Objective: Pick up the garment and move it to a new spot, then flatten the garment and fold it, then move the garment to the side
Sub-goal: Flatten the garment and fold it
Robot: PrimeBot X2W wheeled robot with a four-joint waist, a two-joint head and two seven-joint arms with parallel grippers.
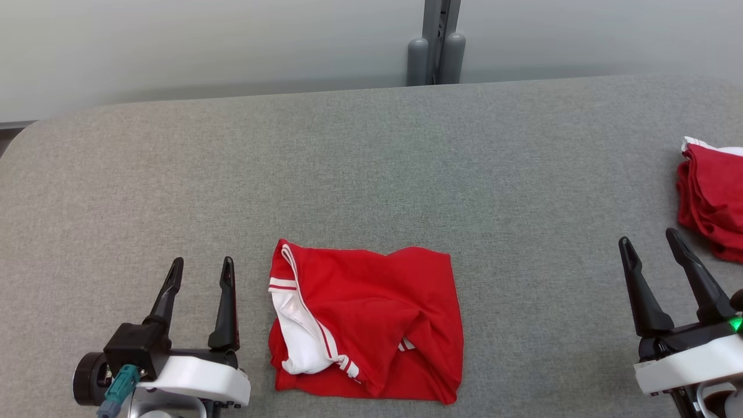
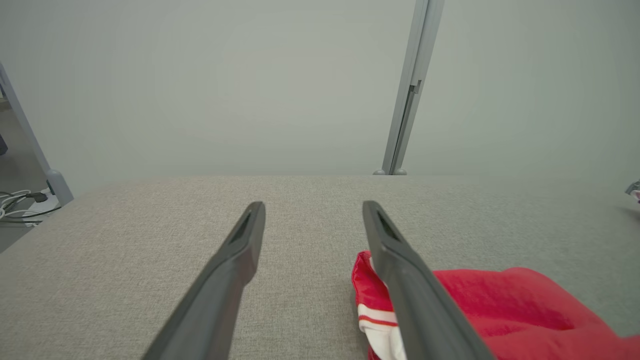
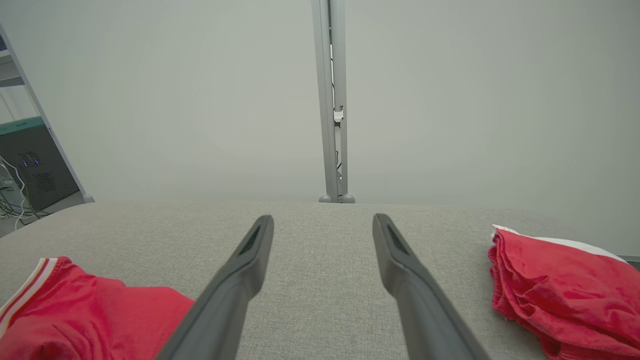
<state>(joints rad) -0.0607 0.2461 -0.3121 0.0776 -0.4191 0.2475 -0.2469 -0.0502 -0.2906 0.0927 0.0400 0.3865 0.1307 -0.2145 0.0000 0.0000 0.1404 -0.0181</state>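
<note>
Head view: red garment w/ white trim lies bunched and partly folded on grey table, low in frame, btwn both claws. L claw is just beside its left side, not touching, fingers spread, nothing held. R claw is well apart at far right, also spread wide & empty. Second red pile sits at right edge of frame, near R claw. Left wrist view: garment's white-striped edge shows behind one finger. Grey post stands behind table.
</note>
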